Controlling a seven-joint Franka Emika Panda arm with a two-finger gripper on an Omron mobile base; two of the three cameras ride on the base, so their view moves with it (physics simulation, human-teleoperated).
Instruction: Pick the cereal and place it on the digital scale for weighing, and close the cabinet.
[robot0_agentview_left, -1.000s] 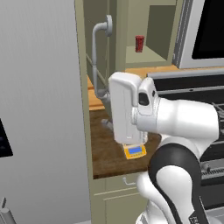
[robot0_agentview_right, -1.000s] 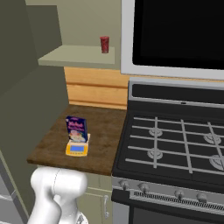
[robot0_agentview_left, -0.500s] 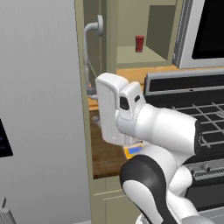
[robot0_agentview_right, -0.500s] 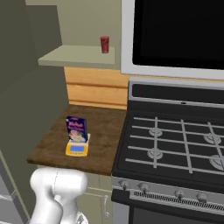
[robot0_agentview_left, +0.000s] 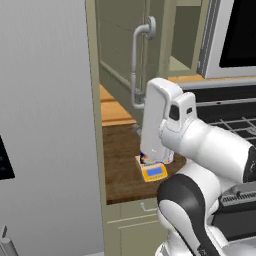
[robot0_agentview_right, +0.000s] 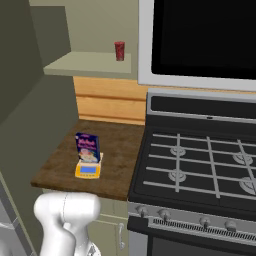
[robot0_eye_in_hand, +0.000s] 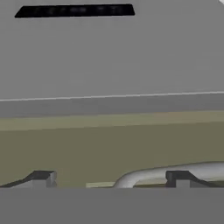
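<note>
The cereal (robot0_agentview_right: 87, 147), a dark blue-purple box, stands upright on the yellow digital scale (robot0_agentview_right: 88, 170) on the wooden counter. In the left base view my arm covers most of the box, and the scale (robot0_agentview_left: 153, 172) shows just below the arm. The cabinet door (robot0_agentview_left: 120, 45) stands open with its curved grey handle (robot0_agentview_left: 136, 65). In the hand view my gripper (robot0_eye_in_hand: 110, 180) is open, right up against the olive door, and the handle (robot0_eye_in_hand: 153, 173) runs across between the fingertips (robot0_eye_in_hand: 41, 178).
A red cup (robot0_agentview_right: 119, 50) sits on the cabinet shelf (robot0_agentview_right: 90, 62). The stove (robot0_agentview_right: 200, 165) takes up the right side, next to the counter (robot0_agentview_right: 120, 150). A grey fridge side (robot0_agentview_left: 45, 125) rises at the left.
In the left base view my arm has swung to the right along with the door. The door handle now sits further right, and the door hides the red cup. Cereal and scale have not moved.
</note>
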